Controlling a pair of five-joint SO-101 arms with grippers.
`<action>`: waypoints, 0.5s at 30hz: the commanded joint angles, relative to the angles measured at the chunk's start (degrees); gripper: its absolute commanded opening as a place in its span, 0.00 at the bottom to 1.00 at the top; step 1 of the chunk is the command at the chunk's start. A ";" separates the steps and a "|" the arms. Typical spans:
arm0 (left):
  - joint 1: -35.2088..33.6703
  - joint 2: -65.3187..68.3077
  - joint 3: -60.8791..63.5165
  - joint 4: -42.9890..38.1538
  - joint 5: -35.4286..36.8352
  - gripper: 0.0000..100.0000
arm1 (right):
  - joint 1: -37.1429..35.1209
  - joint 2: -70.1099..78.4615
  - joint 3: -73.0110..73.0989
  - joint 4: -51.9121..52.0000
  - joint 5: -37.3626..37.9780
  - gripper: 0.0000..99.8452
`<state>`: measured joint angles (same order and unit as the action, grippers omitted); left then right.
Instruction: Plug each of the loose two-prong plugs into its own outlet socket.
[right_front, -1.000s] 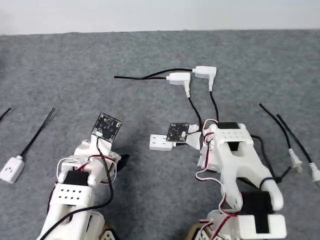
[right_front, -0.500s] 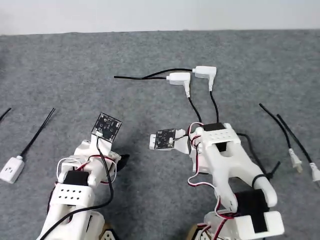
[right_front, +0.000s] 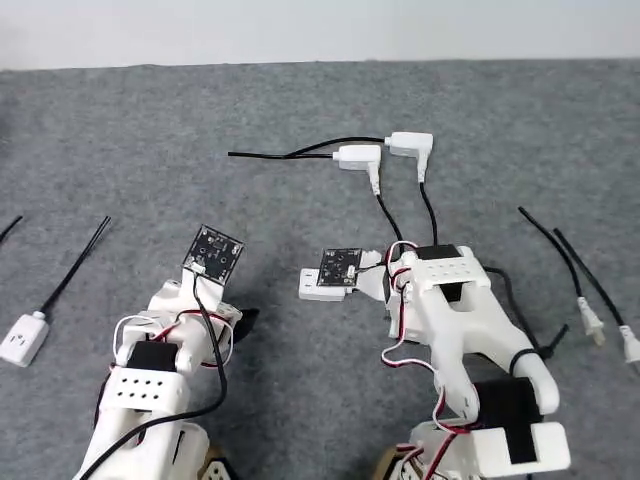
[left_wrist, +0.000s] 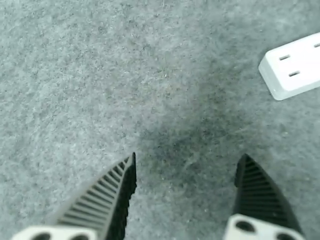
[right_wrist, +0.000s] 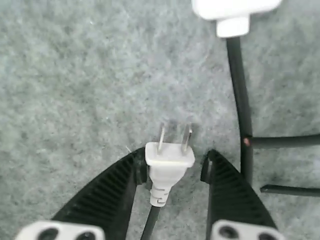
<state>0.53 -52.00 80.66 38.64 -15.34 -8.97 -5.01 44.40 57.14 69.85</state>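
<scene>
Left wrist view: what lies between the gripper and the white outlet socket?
Only bare grey carpet lies between the left gripper and the outlet socket; the left wrist view shows this stretch with nothing on it.

The left wrist view's edge cuts off the outlet socket (left_wrist: 292, 70).

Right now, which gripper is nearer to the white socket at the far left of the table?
Left. The left gripper hangs over the mat to that socket's right; the right gripper is even farther right, past the middle socket.
</scene>
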 joint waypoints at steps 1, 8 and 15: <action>0.18 -0.70 -0.22 -0.44 -0.18 0.30 | 1.27 -0.48 -2.20 -0.40 -0.79 0.18; 0.18 -0.70 -0.22 -0.44 -0.26 0.30 | 0.92 0.04 -2.11 -1.01 -3.60 0.17; 0.18 -0.70 -0.22 -0.44 -0.26 0.30 | 1.80 0.04 -1.93 -0.48 -3.60 0.17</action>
<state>0.53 -52.00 80.66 38.64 -15.34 -8.97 -5.01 44.40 56.79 66.95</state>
